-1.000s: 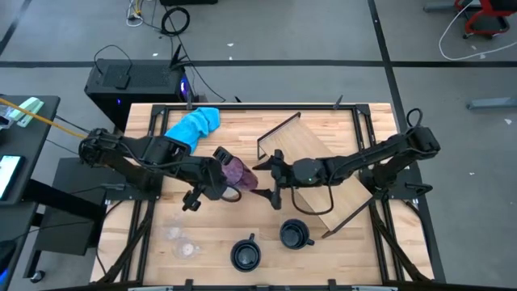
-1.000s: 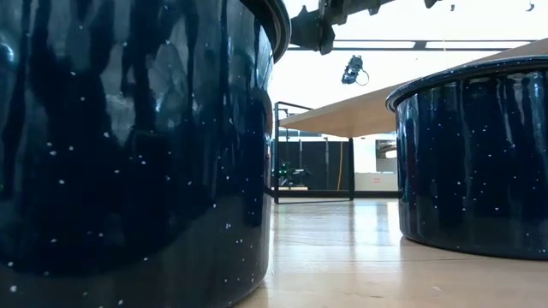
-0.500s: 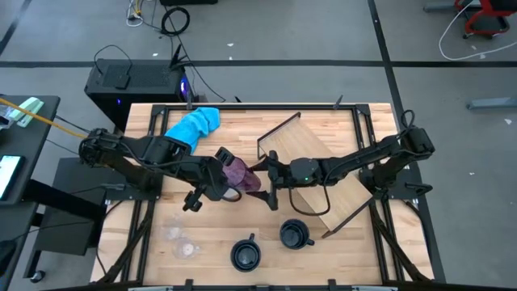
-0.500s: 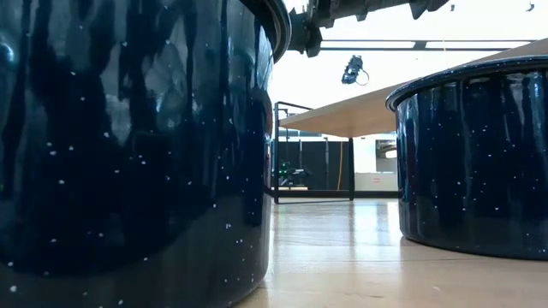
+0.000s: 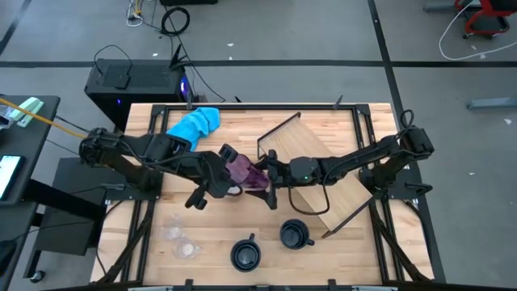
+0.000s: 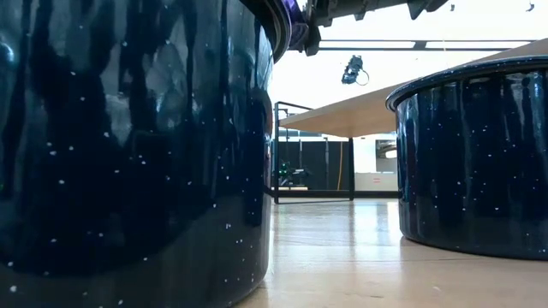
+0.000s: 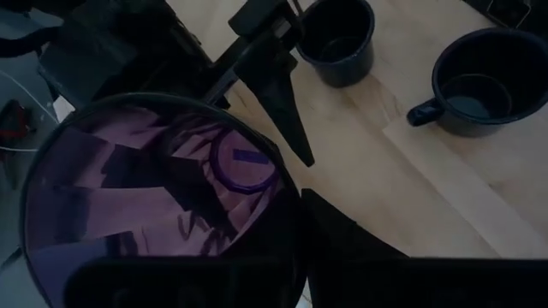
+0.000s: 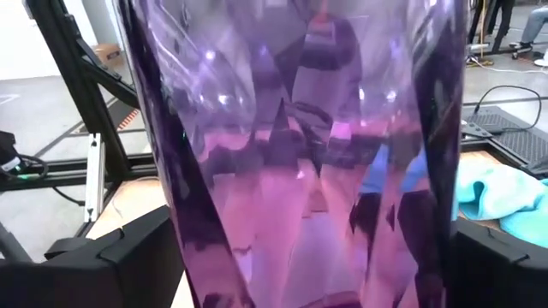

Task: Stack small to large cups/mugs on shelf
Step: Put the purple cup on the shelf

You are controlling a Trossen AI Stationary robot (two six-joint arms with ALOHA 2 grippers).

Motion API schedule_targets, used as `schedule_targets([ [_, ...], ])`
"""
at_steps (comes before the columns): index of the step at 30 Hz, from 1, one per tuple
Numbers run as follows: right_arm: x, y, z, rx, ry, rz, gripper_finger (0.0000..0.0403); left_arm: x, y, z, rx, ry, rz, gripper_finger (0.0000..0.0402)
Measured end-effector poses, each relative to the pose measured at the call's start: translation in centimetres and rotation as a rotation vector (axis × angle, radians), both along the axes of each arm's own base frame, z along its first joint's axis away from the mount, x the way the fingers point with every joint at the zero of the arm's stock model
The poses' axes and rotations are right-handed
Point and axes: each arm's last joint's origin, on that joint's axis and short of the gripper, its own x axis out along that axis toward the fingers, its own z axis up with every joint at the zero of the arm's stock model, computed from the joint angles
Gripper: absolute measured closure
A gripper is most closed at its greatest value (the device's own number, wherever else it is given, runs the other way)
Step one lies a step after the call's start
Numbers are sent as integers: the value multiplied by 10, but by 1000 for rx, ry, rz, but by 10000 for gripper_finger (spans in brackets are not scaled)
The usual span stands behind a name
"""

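Gripping the purple tumbler [image 5: 242, 172] above mid-table, the left gripper [image 5: 229, 171] meets the wide-open right gripper [image 5: 269, 176] flanking it, while the low view shows two navy mugs [image 6: 137, 145] close up.

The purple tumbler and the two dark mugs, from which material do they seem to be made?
The purple tumbler looks like translucent faceted plastic, possibly glass: light and shapes show through its angled walls. The two dark mugs look like enamelled metal: glossy navy-black surface with small white speckles and a thin rolled rim. The look alone does not rule out glazed ceramic.
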Motion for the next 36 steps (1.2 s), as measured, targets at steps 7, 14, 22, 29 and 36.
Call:
schedule_targets([
  [7, 5, -9, 6, 74, 63, 23, 41, 4, 6, -3, -53, 33, -13, 389],
  [14, 9, -9, 21, 81, 174, 17, 42, 6, 5, -5, -52, 45, -19, 380],
  [22, 10, -8, 29, 90, 201, 17, 49, 6, 5, -5, -54, 45, -20, 387],
  [29, 10, -9, 28, 90, 207, 16, 51, 6, 5, -6, -55, 47, -18, 384],
  [36, 10, -9, 28, 73, 206, 17, 57, 6, 5, -6, -56, 47, -16, 374],
])
